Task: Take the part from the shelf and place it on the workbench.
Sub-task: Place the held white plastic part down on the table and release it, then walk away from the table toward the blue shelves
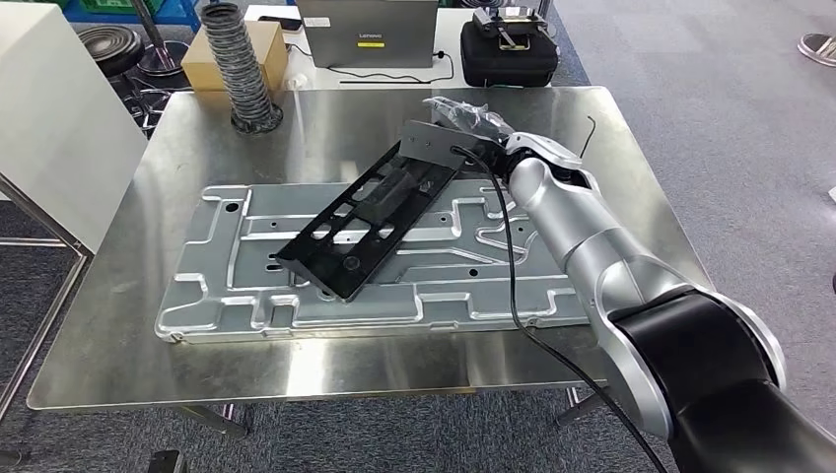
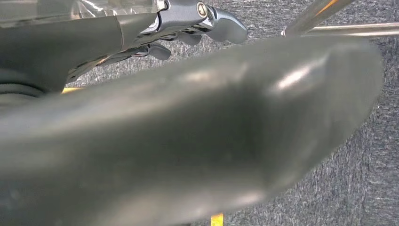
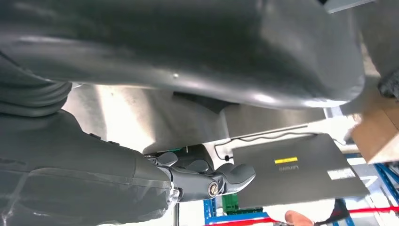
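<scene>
The black slotted part [image 1: 370, 212] lies slanted across the grey stamped plate [image 1: 246, 296] on the steel workbench [image 1: 118, 355]. Its near end touches the plate and its far end lies level with it. My right hand [image 1: 483, 128] grips that far end, wrapped in a clear cover. In the right wrist view the thick thumb [image 3: 188, 52] spans the picture and the darker fingers [image 3: 211, 179] curl beneath it. My left hand [image 2: 188, 136] hangs over grey carpet; its fingers [image 2: 226, 26] stand apart from the thumb with nothing in them.
At the back of the bench stand a corrugated grey hose [image 1: 242, 69], a cardboard box [image 1: 202, 59], a grey laptop [image 1: 370, 34] and a black case [image 1: 508, 54]. A white panel [image 1: 49, 128] stands at the left. A person's shoe [image 1: 818, 44] shows far right.
</scene>
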Tool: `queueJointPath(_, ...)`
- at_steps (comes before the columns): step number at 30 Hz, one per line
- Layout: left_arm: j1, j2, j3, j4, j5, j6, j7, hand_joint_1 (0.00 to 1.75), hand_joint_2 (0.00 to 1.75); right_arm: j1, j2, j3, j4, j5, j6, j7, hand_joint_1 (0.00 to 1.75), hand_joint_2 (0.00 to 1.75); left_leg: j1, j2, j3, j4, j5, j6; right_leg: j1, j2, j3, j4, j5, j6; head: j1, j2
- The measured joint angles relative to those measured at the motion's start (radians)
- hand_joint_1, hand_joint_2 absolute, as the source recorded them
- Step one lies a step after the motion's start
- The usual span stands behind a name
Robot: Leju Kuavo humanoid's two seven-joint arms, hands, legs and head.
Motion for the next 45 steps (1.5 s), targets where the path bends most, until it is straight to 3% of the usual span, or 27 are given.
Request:
queueJointPath(2,0.000,-0.002,-0.003,0.000,0.002,0.001,0.000,0.00,0.00,-0.008,-0.003,-0.011,-0.003,-0.021,-0.015,-0.010,0.00,0.00,-0.002,-0.001,0.000,0.003,-0.002,-0.003,0.003,-0.001,0.070,-0.149,0.070,-0.012,0.000,0.000)
queueJointPath(4,0.000,-0.005,-0.007,0.000,0.004,0.002,0.000,0.00,0.00,-0.015,-0.006,-0.024,-0.010,-0.041,-0.036,-0.020,0.00,0.00,-0.004,-0.001,-0.001,0.003,-0.003,-0.009,0.010,-0.003,0.114,-0.247,0.102,-0.022,-0.001,0.000)
queueJointPath(7,0.001,-0.007,-0.011,0.000,0.006,0.003,-0.001,0.00,0.00,-0.017,-0.014,-0.048,-0.025,-0.067,-0.066,-0.033,0.00,0.00,-0.006,-0.001,-0.001,-0.001,-0.003,-0.023,0.009,-0.004,0.120,-0.266,0.105,-0.032,-0.001,0.000)
queueJointPath(9,0.001,-0.008,-0.013,0.000,0.007,0.003,-0.002,0.00,0.00,-0.017,-0.019,-0.063,-0.040,-0.087,-0.092,-0.048,0.00,0.00,-0.006,-0.001,-0.013,0.031,-0.028,-0.031,0.002,-0.006,0.127,-0.279,0.111,-0.042,-0.002,0.000)
queueJointPath(12,0.002,-0.008,-0.014,0.000,0.013,-0.001,-0.012,0.00,0.00,0.001,-0.025,-0.100,-0.085,-0.159,-0.197,-0.104,0.00,0.00,-0.003,-0.001,-0.095,0.215,-0.117,-0.041,0.000,-0.005,0.130,-0.283,0.113,-0.049,-0.007,0.000)
queueJointPath(13,0.003,-0.009,-0.014,0.000,0.016,-0.003,-0.018,0.00,0.00,0.017,-0.030,-0.120,-0.118,-0.194,-0.244,-0.131,0.00,0.00,-0.002,-0.001,-0.120,0.266,-0.132,-0.044,0.001,-0.005,0.130,-0.282,0.112,-0.049,-0.007,0.000)
queueJointPath(14,0.005,-0.010,-0.014,0.000,0.020,-0.006,-0.025,0.00,0.00,0.037,-0.037,-0.142,-0.161,-0.228,-0.283,-0.152,0.00,0.00,0.000,-0.001,-0.130,0.282,-0.127,-0.046,0.001,-0.005,0.130,-0.280,0.111,-0.047,-0.007,0.000)
queueJointPath(15,0.008,-0.011,-0.014,0.000,0.024,-0.007,-0.031,0.00,0.00,0.058,-0.044,-0.164,-0.210,-0.255,-0.309,-0.166,0.00,0.00,0.002,-0.001,-0.118,0.254,-0.102,-0.048,0.000,-0.005,0.131,-0.277,0.109,-0.045,-0.007,0.000)
queueJointPath(17,0.012,-0.012,-0.015,0.000,0.030,-0.008,-0.038,0.00,0.00,0.090,-0.056,-0.198,-0.300,-0.290,-0.338,-0.180,0.00,0.00,0.007,-0.001,-0.055,0.122,-0.035,-0.050,-0.002,-0.004,0.130,-0.269,0.101,-0.038,-0.007,0.000)
queueJointPath(19,0.013,-0.014,-0.015,0.000,0.043,-0.013,-0.044,0.00,0.00,0.140,-0.064,-0.231,-0.415,-0.351,-0.439,-0.262,0.00,0.00,0.006,-0.003,-0.008,0.026,-0.007,-0.043,0.000,-0.002,0.127,-0.260,0.096,-0.028,-0.008,0.000)
queueJointPath(21,0.020,-0.016,-0.014,0.000,0.065,-0.020,-0.052,0.00,0.00,0.248,-0.071,-0.271,-0.610,-0.428,-0.603,-0.375,0.00,0.00,0.003,-0.007,0.001,0.010,-0.010,-0.031,0.003,-0.004,0.130,-0.261,0.094,-0.018,-0.010,0.000)
queueJointPath(23,0.037,-0.018,-0.014,0.000,0.084,-0.028,-0.061,0.00,0.00,0.389,-0.085,-0.307,-0.851,-0.461,-0.713,-0.415,0.00,0.00,0.006,-0.011,0.005,0.007,-0.007,-0.018,0.003,-0.008,0.134,-0.257,0.083,-0.007,-0.009,0.000)
queueJointPath(24,0.046,-0.018,-0.013,0.000,0.091,-0.032,-0.064,0.00,0.00,0.457,-0.093,-0.322,-0.961,-0.459,-0.741,-0.419,0.00,0.00,0.007,-0.011,0.006,0.004,-0.005,-0.012,0.002,-0.008,0.127,-0.235,0.064,-0.002,-0.008,0.000)
queueJointPath(27,0.062,-0.021,-0.012,0.000,0.116,-0.041,-0.065,0.00,0.00,0.659,-0.114,-0.371,-1.226,-0.451,-0.784,-0.470,0.00,0.00,0.005,-0.010,0.002,0.001,0.000,0.000,-0.001,-0.007,0.055,-0.060,-0.040,0.012,-0.006,0.000)
queueJointPath(28,0.065,-0.021,-0.012,0.000,0.123,-0.044,-0.063,0.00,0.00,0.728,-0.117,-0.388,-1.293,-0.454,-0.790,-0.492,0.00,0.00,0.004,-0.010,-0.001,0.002,0.001,0.002,-0.001,-0.007,0.031,-0.003,-0.064,0.013,-0.006,0.000)
queueJointPath(29,0.067,-0.022,-0.012,0.000,0.129,-0.046,-0.061,0.00,0.00,0.792,-0.119,-0.405,-1.348,-0.459,-0.793,-0.508,0.00,0.00,0.003,-0.010,-0.004,0.002,0.001,0.003,-0.002,-0.007,0.022,0.024,-0.070,0.014,-0.005,0.000)
queueJointPath(30,0.070,-0.022,-0.012,0.000,0.132,-0.048,-0.060,0.00,0.00,0.845,-0.120,-0.421,-1.394,-0.462,-0.795,-0.516,0.00,0.00,0.001,-0.010,-0.007,0.003,0.003,0.004,-0.002,-0.007,0.033,0.011,-0.059,0.012,-0.005,0.000)
queueJointPath(34,0.068,-0.027,-0.012,0.000,0.142,-0.057,-0.056,0.00,0.00,0.974,-0.123,-0.468,-1.520,-0.440,-0.797,-0.520,0.00,0.00,-0.006,-0.006,-0.012,0.005,0.012,-0.002,0.006,-0.008,0.183,-0.243,0.030,-0.011,-0.006,0.000)
queueJointPath(37,0.070,-0.030,-0.012,0.000,0.156,-0.067,-0.057,0.00,0.00,1.107,-0.122,-0.528,-1.572,-0.438,-0.797,-0.520,0.00,0.00,-0.006,-0.007,-0.010,0.001,0.022,-0.018,0.013,-0.010,0.197,-0.275,0.048,-0.025,-0.007,0.000)
queueJointPath(39,0.079,-0.032,-0.013,0.001,0.165,-0.070,-0.060,0.00,0.00,1.203,-0.122,-0.587,-1.592,-0.462,-0.797,-0.520,0.00,0.00,-0.006,-0.006,-0.017,0.018,-0.003,-0.028,0.009,-0.014,0.190,-0.284,0.066,-0.037,-0.009,0.000)
queueJointPath(40,0.083,-0.032,-0.013,0.002,0.170,-0.070,-0.063,0.00,0.00,1.246,-0.122,-0.618,-1.600,-0.475,-0.797,-0.520,0.00,0.00,-0.006,-0.006,-0.028,0.051,-0.038,-0.033,0.005,-0.016,0.184,-0.288,0.075,-0.042,-0.011,0.000)
queueJointPath(43,0.086,-0.033,-0.017,0.002,0.183,-0.071,-0.073,0.00,0.00,1.354,-0.123,-0.715,-1.609,-0.510,-0.798,-0.520,0.00,0.00,-0.003,-0.004,-0.071,0.229,-0.171,-0.043,0.004,-0.019,0.152,-0.286,0.098,-0.046,-0.014,0.000)
queueJointPath(44,0.087,-0.033,-0.019,0.002,0.190,-0.073,-0.076,0.00,0.00,1.383,-0.123,-0.750,-1.607,-0.517,-0.797,-0.520,0.00,0.00,-0.003,-0.004,-0.069,0.263,-0.191,-0.044,0.004,-0.019,0.139,-0.283,0.105,-0.045,-0.014,0.000)
queueJointPath(45,0.088,-0.034,-0.022,0.002,0.197,-0.075,-0.079,0.00,0.00,1.405,-0.123,-0.785,-1.603,-0.518,-0.794,-0.520,0.00,0.00,-0.003,-0.004,-0.047,0.258,-0.192,-0.045,0.004,-0.019,0.126,-0.279,0.112,-0.043,-0.014,0.000)
